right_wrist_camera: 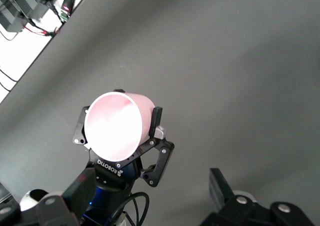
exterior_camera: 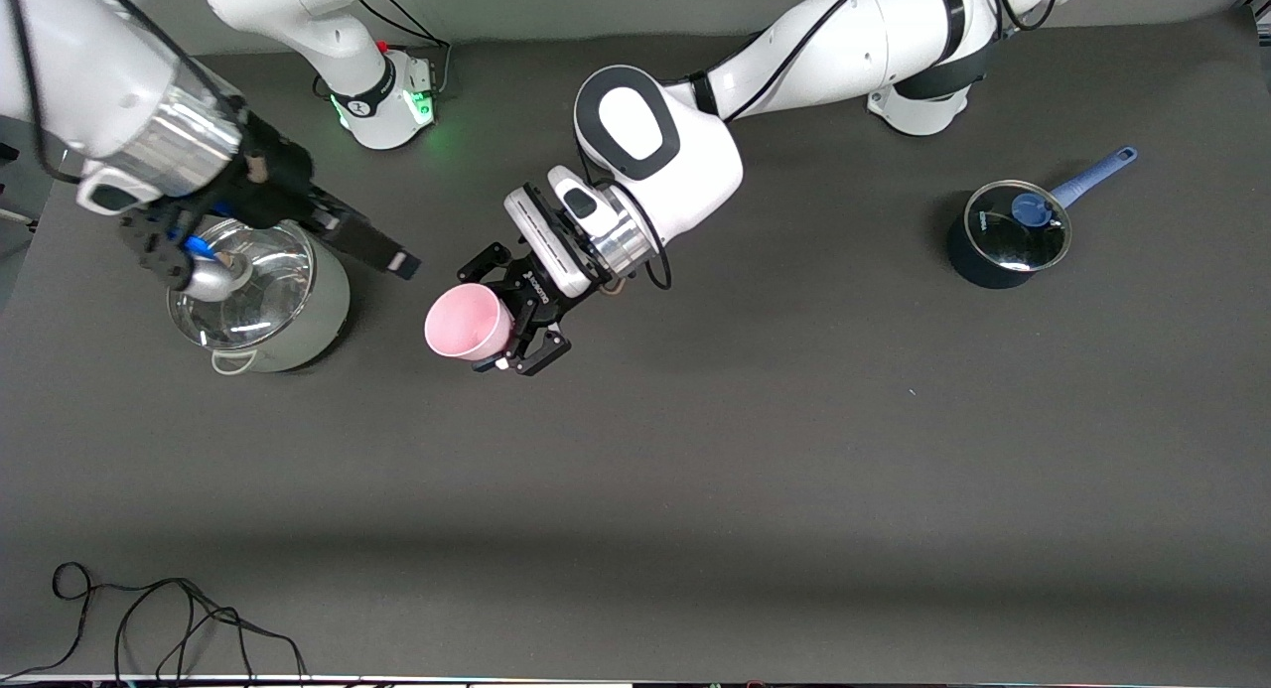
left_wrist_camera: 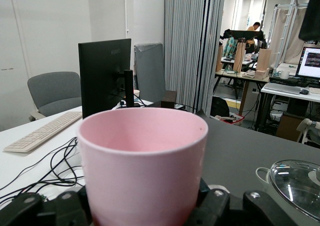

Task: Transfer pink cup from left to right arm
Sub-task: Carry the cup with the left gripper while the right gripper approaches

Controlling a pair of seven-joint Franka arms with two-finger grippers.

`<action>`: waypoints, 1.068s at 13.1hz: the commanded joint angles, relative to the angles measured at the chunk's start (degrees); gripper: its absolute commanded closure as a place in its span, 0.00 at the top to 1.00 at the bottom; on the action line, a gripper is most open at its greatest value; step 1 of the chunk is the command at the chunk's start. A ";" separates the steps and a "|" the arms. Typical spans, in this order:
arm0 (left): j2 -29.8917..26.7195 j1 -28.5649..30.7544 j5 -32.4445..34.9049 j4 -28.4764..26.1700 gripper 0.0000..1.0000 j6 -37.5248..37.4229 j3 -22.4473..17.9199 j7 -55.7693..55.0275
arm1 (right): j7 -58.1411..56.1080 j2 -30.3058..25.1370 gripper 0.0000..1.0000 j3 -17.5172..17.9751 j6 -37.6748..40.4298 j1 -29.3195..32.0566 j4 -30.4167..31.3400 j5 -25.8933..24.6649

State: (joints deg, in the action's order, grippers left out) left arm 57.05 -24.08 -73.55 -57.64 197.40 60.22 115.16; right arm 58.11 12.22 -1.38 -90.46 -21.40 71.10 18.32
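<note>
The pink cup is held in the air upright, its mouth turned up. My left gripper, the wide black claw, is shut on the cup's body. In the left wrist view the cup fills the middle between the claw fingers. My right gripper hangs over the steel pot's edge, close to the cup's mouth and apart from it. In the right wrist view the cup shows mouth-on, and the right gripper has its fingers wide apart and empty.
A steel pot with a glass lid stands under the right arm, beside the cup; its lid also shows in the left wrist view. A dark saucepan with a blue handle stands toward the left arm's end. Black cables lie at the near edge.
</note>
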 commanded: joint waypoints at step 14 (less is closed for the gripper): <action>-0.36 -3.07 -0.28 2.18 0.00 0.80 -3.97 -0.91 | 1.57 5.61 1.00 -1.08 -6.22 -3.83 1.77 -5.58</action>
State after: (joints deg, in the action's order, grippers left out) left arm 57.05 -25.67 -73.55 -57.10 197.44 57.57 115.02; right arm 59.53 16.97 -2.39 -95.58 -25.31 72.88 13.46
